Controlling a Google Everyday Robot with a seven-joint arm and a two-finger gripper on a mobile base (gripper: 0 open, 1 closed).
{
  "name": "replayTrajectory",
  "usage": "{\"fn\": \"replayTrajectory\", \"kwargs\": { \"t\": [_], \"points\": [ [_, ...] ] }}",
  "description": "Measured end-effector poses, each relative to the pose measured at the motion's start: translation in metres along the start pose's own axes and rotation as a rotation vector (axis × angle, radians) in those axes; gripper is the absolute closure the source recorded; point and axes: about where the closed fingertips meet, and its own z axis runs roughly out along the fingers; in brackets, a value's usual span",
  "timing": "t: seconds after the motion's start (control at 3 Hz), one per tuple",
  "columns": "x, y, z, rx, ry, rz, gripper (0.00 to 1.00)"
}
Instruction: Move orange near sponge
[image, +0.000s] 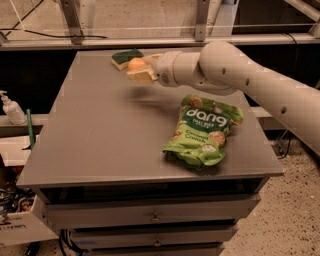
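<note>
The orange (136, 63) is a small round fruit held between the pale fingers of my gripper (139, 68), above the far part of the grey table (100, 135). The gripper is shut on it. The sponge (125, 58), dark green on top with a yellow body, lies on the table at the far edge, just left of and behind the orange, very close to it. My white arm (240, 80) reaches in from the right.
A green "dang" snack bag (205, 131) lies on the right front part of the table. A metal frame rail (150, 40) runs behind the table. A white bottle (11, 109) stands on a low shelf to the left. Drawers sit under the tabletop.
</note>
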Motion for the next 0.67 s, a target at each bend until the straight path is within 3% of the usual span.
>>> {"fn": "replayTrajectory", "kwargs": {
  "t": [0.33, 0.67],
  "points": [
    [0.005, -0.049, 0.01, 0.049, 0.023, 0.001, 1.0],
    [0.009, -0.083, 0.041, 0.044, 0.042, 0.011, 1.0]
  ]
}}
